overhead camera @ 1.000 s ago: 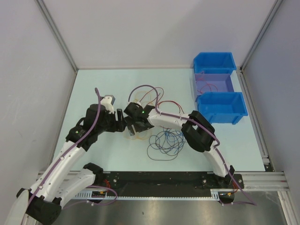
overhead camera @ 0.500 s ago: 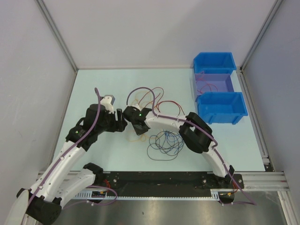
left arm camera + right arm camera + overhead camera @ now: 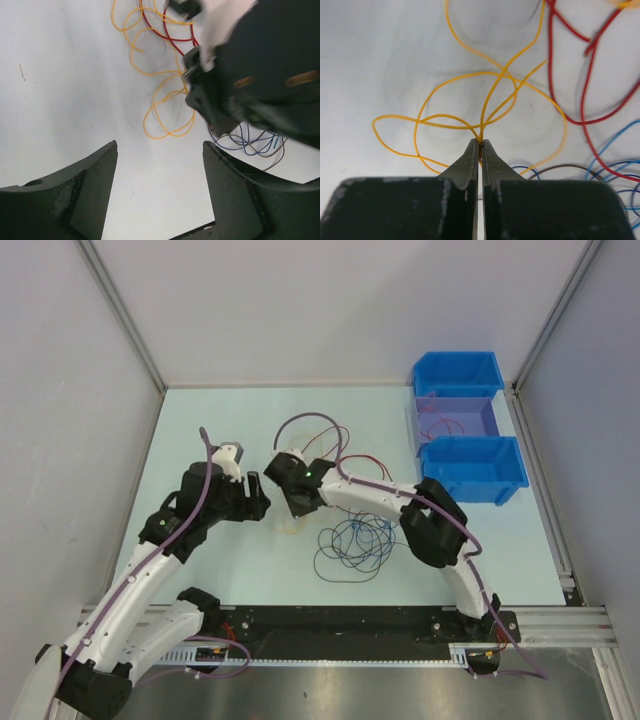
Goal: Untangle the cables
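Note:
The cables lie tangled mid-table. An orange cable (image 3: 440, 117) loops over the white surface, and my right gripper (image 3: 480, 142) is shut on a bunch of its strands. A dark red cable (image 3: 570, 75) curls to its right, with blue cable loops (image 3: 620, 150) beyond. From above, the right gripper (image 3: 298, 506) points down at the faint orange cable (image 3: 292, 526), and the blue and black cables (image 3: 352, 545) sit just right of it. My left gripper (image 3: 160, 150) hangs open over bare table, short of the orange cable (image 3: 165, 100) and beside the right wrist (image 3: 260, 85).
Three bins stand at the back right: a blue bin (image 3: 457, 372), a purple bin (image 3: 470, 418) holding a thin wire, and another blue bin (image 3: 472, 468). Grey walls close the table on three sides. Both arms meet at mid-table.
My right gripper has gone from open to shut on the orange cable, and its wrist has shifted slightly toward the far side. The left arm has not moved.

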`<state>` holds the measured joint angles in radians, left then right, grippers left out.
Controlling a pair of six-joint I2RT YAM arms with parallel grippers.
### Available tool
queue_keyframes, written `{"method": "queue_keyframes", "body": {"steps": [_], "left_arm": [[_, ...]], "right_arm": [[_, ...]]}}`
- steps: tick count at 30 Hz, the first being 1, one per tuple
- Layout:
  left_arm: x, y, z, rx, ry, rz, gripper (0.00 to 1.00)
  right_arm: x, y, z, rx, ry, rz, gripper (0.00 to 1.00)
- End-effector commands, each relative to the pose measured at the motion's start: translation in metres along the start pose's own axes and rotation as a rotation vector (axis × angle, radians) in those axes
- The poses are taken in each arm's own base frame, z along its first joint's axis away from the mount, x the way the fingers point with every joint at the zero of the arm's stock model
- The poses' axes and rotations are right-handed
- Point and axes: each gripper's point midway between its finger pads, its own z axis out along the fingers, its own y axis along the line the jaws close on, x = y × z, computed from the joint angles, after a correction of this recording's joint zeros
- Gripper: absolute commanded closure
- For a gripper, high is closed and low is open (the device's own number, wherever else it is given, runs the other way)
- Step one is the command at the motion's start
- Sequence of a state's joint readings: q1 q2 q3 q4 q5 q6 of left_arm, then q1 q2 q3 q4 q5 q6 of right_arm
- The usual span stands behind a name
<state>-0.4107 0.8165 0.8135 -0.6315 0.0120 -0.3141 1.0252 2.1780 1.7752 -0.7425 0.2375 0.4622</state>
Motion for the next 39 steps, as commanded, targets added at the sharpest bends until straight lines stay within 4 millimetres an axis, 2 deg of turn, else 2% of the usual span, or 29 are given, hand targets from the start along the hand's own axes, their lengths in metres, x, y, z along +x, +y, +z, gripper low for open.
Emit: {"method": "queue_keyframes", "body": {"steps": [1,3,4,8,11,12,15,16,17,20,22,25,26,28,29,33,39], "left_arm": [[-0.006,-0.001,-0.004,0.013,-0.034,-0.01,0.26],[-0.007,0.0,-0.005,0.013,-0.039,-0.012,0.26],[-0.007,0.0,-0.005,0.013,-0.039,-0.012,0.26],[-0.008,0.0,-0.005,0.012,-0.044,-0.013,0.26],[-0.008,-0.001,-0.007,0.015,-0.047,-0.013,0.26],[-0.009,-0.001,-0.009,0.015,-0.048,-0.012,0.26],[-0.011,-0.002,-0.015,0.012,-0.05,-0.02,0.26],[-0.011,-0.002,-0.017,0.016,-0.049,-0.025,0.26],[-0.012,-0.004,-0.019,0.021,-0.048,-0.025,0.26],[-0.013,-0.003,-0.026,0.016,-0.051,-0.026,0.26],[-0.011,0.0,-0.024,-0.002,-0.06,-0.037,0.25],[-0.01,0.001,-0.019,0.002,-0.073,-0.033,0.25],[-0.008,0.001,-0.016,0.0,-0.061,-0.033,0.25],[-0.008,0.002,-0.014,-0.004,-0.054,-0.028,0.25],[-0.008,0.002,-0.013,-0.004,-0.054,-0.028,0.25],[-0.006,0.003,-0.01,-0.009,-0.043,-0.031,0.25],[-0.004,0.009,-0.006,-0.043,-0.03,-0.032,0.25]], "right_arm": [[-0.077,0.003,-0.103,-0.144,-0.247,0.09,1.0],[-0.089,-0.002,-0.122,-0.163,-0.291,0.111,1.0],[-0.097,-0.004,-0.138,-0.179,-0.323,0.121,1.0],[-0.118,-0.026,-0.175,-0.198,-0.411,0.172,1.0],[-0.135,-0.048,-0.198,-0.199,-0.478,0.207,1.0],[-0.142,-0.063,-0.202,-0.181,-0.5,0.225,1.0],[-0.153,-0.087,-0.216,-0.16,-0.536,0.248,1.0],[-0.16,-0.106,-0.22,-0.134,-0.554,0.273,1.0],[-0.161,-0.115,-0.223,-0.12,-0.561,0.28,1.0],[-0.169,-0.151,-0.228,-0.06,-0.586,0.309,1.0],[-0.173,-0.181,-0.228,-0.007,-0.598,0.334,1.0],[-0.176,-0.212,-0.227,0.046,-0.608,0.356,1.0],[-0.178,-0.232,-0.228,0.077,-0.616,0.382,1.0],[-0.18,-0.254,-0.227,0.107,-0.622,0.405,1.0],[-0.181,-0.274,-0.23,0.137,-0.633,0.426,1.0],[-0.182,-0.317,-0.227,0.208,-0.639,0.462,1.0],[-0.182,-0.376,-0.21,0.294,-0.629,0.499,1.0]]}}
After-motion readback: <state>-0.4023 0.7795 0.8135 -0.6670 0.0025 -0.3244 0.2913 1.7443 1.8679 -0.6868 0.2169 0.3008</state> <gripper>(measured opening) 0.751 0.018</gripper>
